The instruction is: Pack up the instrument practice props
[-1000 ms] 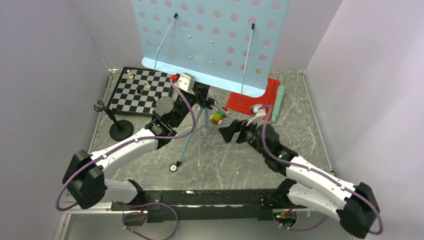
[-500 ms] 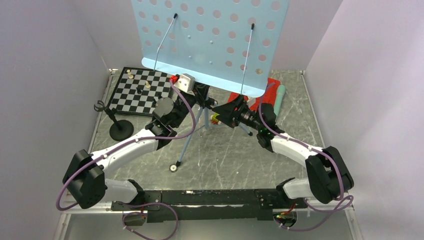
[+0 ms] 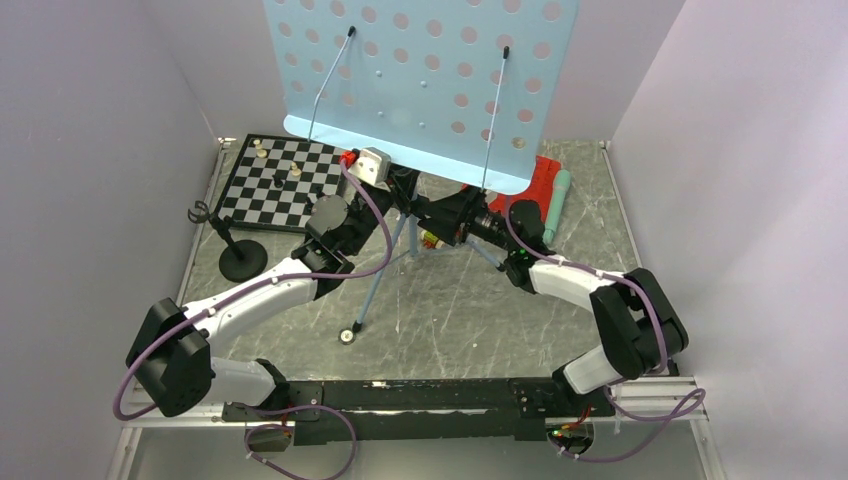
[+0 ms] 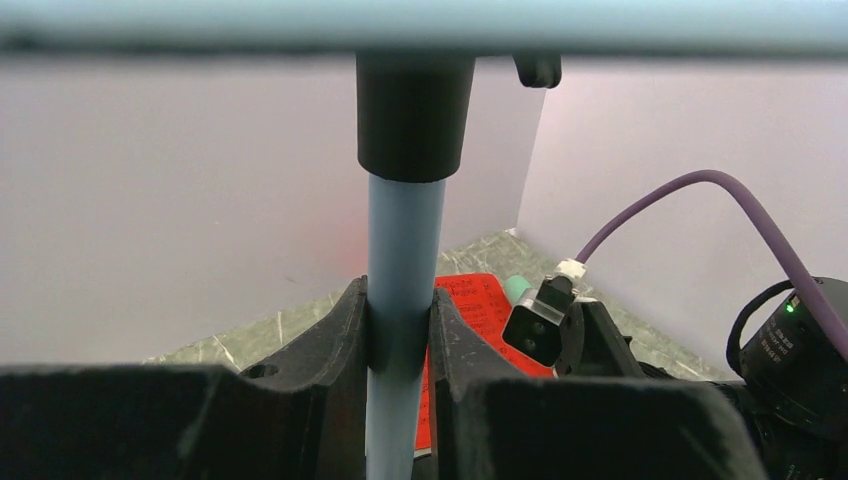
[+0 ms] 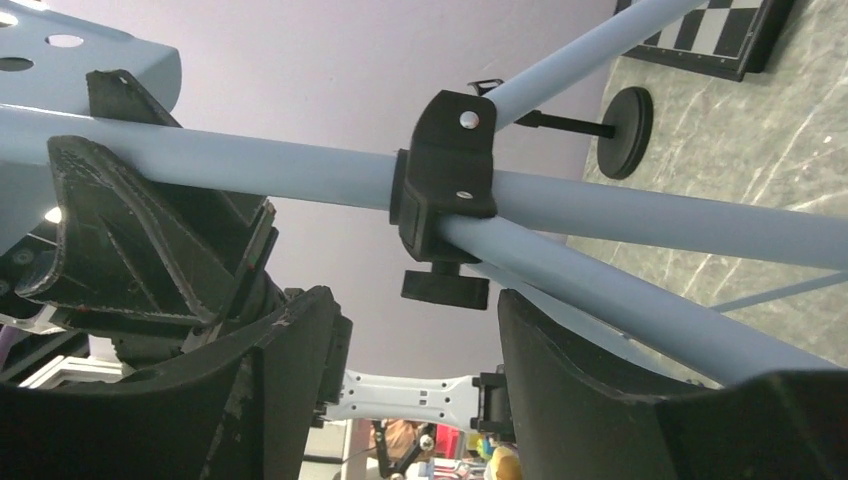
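Observation:
The light blue perforated music stand (image 3: 420, 80) stands on its tripod at mid table. My left gripper (image 3: 402, 192) is shut on its pole (image 4: 403, 250), one finger on each side. My right gripper (image 3: 440, 215) is open at the tripod hub from the right. In the right wrist view the black clamp (image 5: 445, 165) and its knob (image 5: 446, 287) sit just beyond the tips of the right gripper (image 5: 415, 340), with nothing between the jaws. Red sheet-music pages (image 3: 545, 172) and the mint-green microphone (image 3: 556, 205) lie at the back right. The black mic stand (image 3: 240, 262) stands at the left.
A black-and-white chessboard (image 3: 285, 182) with pieces lies at the back left. A small multicoloured block toy (image 3: 432, 238) sits under the tripod, mostly hidden by my right gripper. A tripod leg ends in a foot (image 3: 347, 336) near the front. Walls close in on three sides.
My right arm has swung left and back from the front middle to the tripod hub, its jaws narrowing. The left gripper and the stand have stayed put.

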